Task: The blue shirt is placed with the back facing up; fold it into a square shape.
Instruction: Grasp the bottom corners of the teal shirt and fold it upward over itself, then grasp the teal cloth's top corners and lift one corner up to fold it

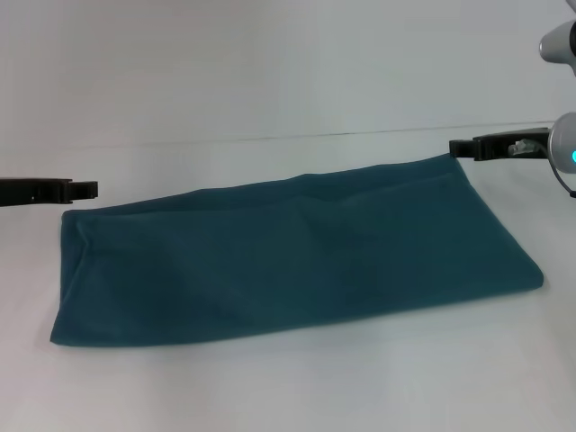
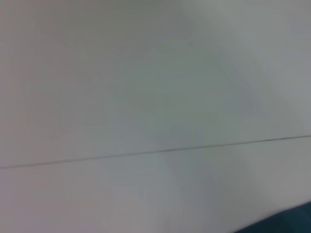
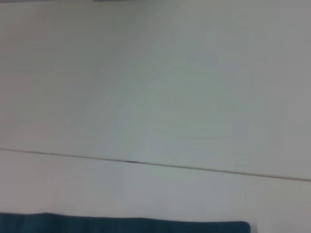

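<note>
The blue shirt (image 1: 288,261) lies flat on the white table as a long folded band running from near left to far right. My left gripper (image 1: 90,189) hovers just above and beside the band's far-left corner. The tip of my right gripper (image 1: 455,147) is at the band's far-right corner; whether it touches the cloth is unclear. Only a sliver of the blue shirt (image 2: 289,224) shows in the left wrist view. In the right wrist view, a strip of the blue shirt (image 3: 121,226) runs along one edge.
The white table (image 1: 270,387) extends around the shirt on every side. A thin dark seam (image 1: 360,134) crosses the table behind the shirt. Part of the right arm's grey housing with a blue light (image 1: 567,148) shows at the right edge.
</note>
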Tool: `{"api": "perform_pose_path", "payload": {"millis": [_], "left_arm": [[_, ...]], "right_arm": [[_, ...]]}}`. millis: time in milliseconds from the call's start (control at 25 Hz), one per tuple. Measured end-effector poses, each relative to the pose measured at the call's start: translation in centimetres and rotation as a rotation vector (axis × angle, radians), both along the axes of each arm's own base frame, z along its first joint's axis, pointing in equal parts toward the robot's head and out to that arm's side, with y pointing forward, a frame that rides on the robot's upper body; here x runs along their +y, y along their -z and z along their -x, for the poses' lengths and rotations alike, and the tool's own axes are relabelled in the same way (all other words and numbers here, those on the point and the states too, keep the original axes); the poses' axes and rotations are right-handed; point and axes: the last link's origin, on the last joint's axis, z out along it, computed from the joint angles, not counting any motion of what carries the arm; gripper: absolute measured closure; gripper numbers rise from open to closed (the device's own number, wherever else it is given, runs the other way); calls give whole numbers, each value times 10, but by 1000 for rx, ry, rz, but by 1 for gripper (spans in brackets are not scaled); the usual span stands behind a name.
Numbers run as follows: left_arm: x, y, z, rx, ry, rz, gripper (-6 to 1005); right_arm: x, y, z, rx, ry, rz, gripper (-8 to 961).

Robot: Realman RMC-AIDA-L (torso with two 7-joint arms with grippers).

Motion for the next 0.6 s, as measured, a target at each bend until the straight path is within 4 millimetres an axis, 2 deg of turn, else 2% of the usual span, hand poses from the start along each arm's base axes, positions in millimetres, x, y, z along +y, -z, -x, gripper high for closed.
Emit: {"api": "perform_pose_path", "payload": {"millis": [80, 240, 320, 400, 520, 560, 600], "left_arm": [[-2, 0, 0, -5, 2, 16, 517], [-8, -3, -4, -29, 14, 66, 365], [-19, -12, -8, -84, 35, 94, 156], [-27, -18, -10, -124, 51, 114, 147], [-38, -25, -10, -166, 67, 140, 134], [-38, -25, -10, -166, 67, 140, 130], [-50, -30, -6, -198, 71, 158, 125]], "right_arm": [[-1, 0, -2, -2, 2, 0, 516], [-4, -1, -2, 3, 0, 26, 314], [-8, -3, 0, 10, -13, 49, 190], [-13, -7, 2, 24, -25, 67, 43], [-30, -20, 5, 81, -58, 85, 35], [-30, -20, 5, 81, -58, 85, 32], [-36, -23, 5, 97, -69, 91, 29]]}}
